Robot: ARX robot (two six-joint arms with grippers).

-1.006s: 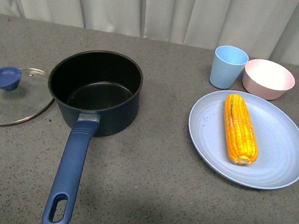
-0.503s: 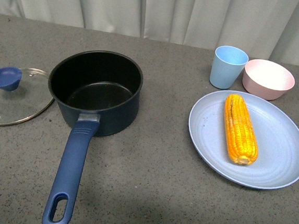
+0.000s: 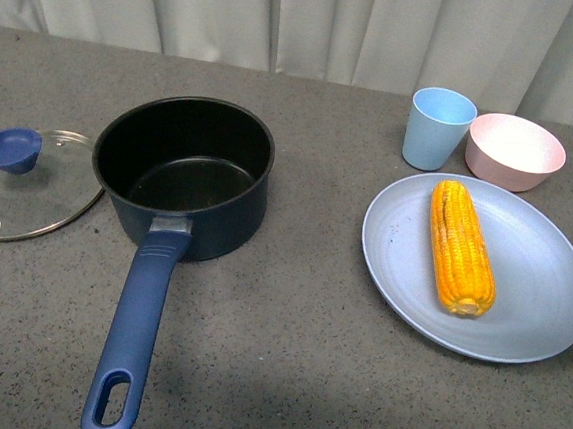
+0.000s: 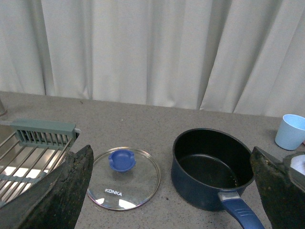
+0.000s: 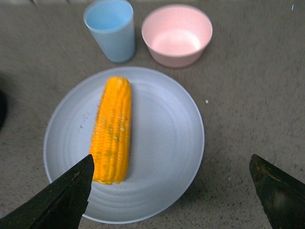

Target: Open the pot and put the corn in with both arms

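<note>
The dark navy pot [image 3: 183, 173] stands uncovered at the left middle of the table, its long blue handle [image 3: 134, 332] pointing toward me. Its glass lid [image 3: 23, 181] with a blue knob lies flat on the table to the pot's left. The yellow-orange corn [image 3: 460, 246] lies on a pale blue plate [image 3: 550, 298] at the right. Neither arm shows in the front view. My left gripper [image 4: 171, 191] is open, high above the lid [image 4: 125, 177] and pot [image 4: 212, 167]. My right gripper [image 5: 174, 191] is open above the plate [image 5: 162, 143], with the corn [image 5: 112, 130] near one fingertip.
A light blue cup [image 3: 437, 127] and a pink bowl [image 3: 515, 150] stand behind the plate. A metal rack [image 4: 28, 152] with a grey-green bar sits beside the lid in the left wrist view. White curtains hang behind the table.
</note>
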